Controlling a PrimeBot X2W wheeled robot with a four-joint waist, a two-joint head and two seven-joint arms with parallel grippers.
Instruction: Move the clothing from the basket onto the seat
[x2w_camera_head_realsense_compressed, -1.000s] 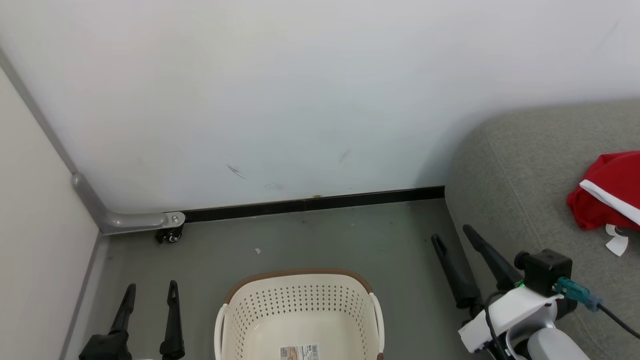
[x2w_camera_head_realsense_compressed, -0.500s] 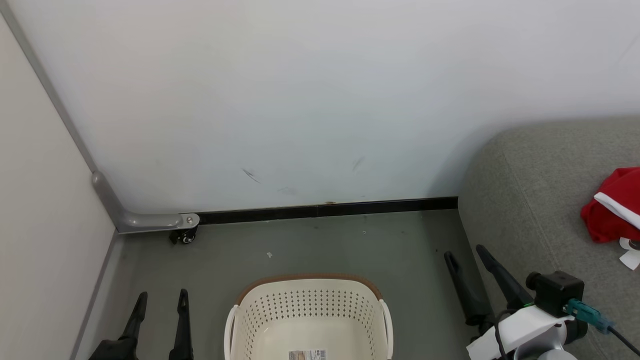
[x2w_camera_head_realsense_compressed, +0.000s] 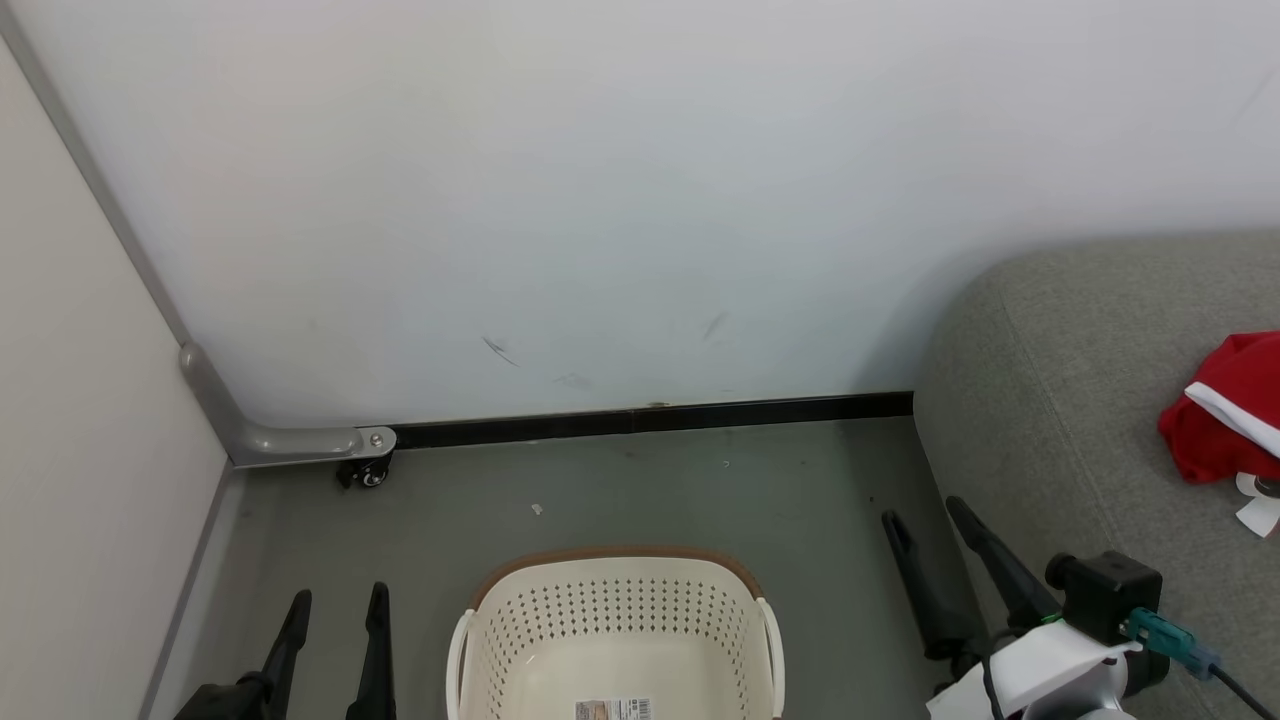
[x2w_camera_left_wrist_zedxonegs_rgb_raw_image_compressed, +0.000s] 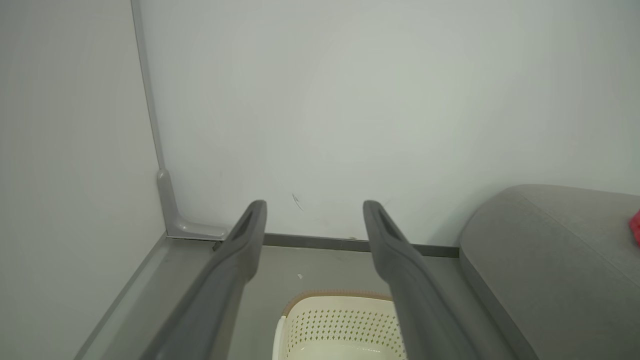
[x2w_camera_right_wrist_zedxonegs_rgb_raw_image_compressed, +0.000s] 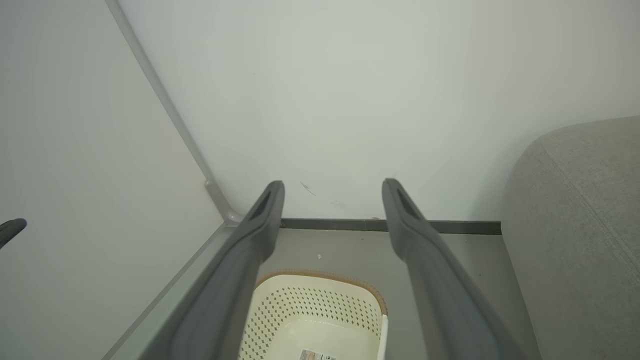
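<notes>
Grippers first: left gripper (x2w_camera_head_realsense_compressed: 340, 595) and right gripper (x2w_camera_head_realsense_compressed: 924, 512) both hang with dark fingers spread, holding nothing. They flank one oval cream-white perforated plastic basket (x2w_camera_head_realsense_compressed: 600, 605), which has a paper label (x2w_camera_head_realsense_compressed: 612, 709) on its visible floor. Farther right, one big grey upholstered seat (x2w_camera_head_realsense_compressed: 1050, 380) carries one crumpled bright red garment (x2w_camera_head_realsense_compressed: 1210, 445) with white trim. Soft, light, floppy stuff, I'd say: pinch a bunched fold, not an edge.

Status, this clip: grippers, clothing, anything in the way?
Left gripper, right gripper open, empty. Red clothing on seat. Basket shows just a label inside. Nothing seen blocking.
</notes>
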